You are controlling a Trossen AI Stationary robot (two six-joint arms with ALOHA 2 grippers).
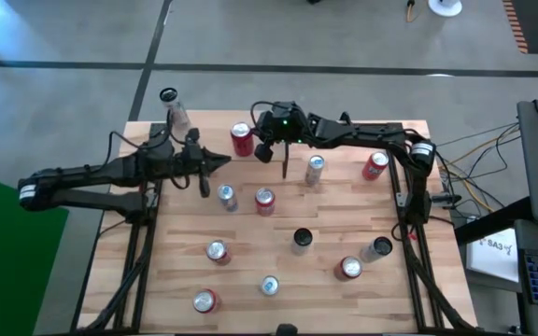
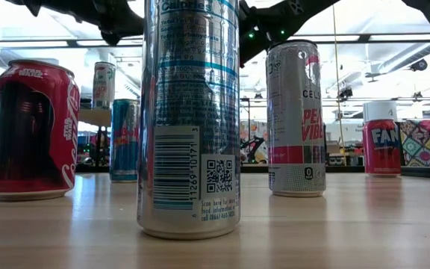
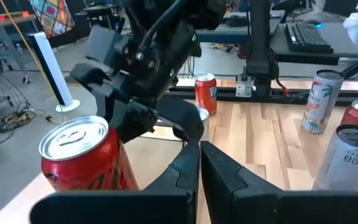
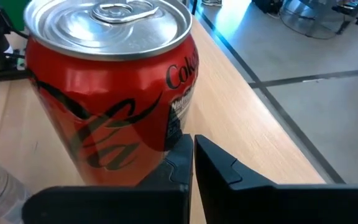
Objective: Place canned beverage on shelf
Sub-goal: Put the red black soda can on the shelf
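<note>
**Both arms meet at a red can on the far edge of the counter**

On the wooden counter (image 1: 288, 271) among scattered cans, a red cola can (image 1: 241, 139) stands upright near the far edge. The right gripper (image 1: 284, 170) hangs just beside it and the left gripper (image 1: 224, 162) points toward it, both jaws clenched on nothing, probably lining up a grasp. No shelf can be made out with certainty.

Left claw (image 1: 220, 164) closed; right claw (image 1: 285, 166) closed, both extended mid-air.
</note>
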